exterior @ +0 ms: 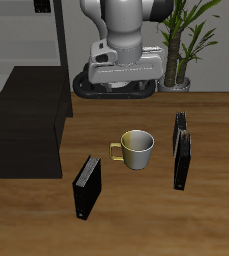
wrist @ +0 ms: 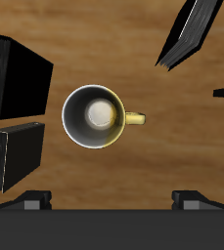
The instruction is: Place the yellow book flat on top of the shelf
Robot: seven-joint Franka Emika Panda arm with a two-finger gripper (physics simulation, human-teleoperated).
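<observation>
Hovering above the mug (wrist: pixel 102 116), your gripper (wrist: pixel 112 199) has its fingers (wrist: pixel 33 200) spread wide with nothing between them. Your yellow book (exterior: pixel 179 131) stands on edge just beyond the mug, the farther of two there, well apart from the shelf (exterior: pixel 28 122) across the table (exterior: pixel 136 215).

Exterior view from front and above, facing robot; wrist view straight down; both share mug (exterior: pixel 138 149) (wrist: pixel 95 116)
</observation>
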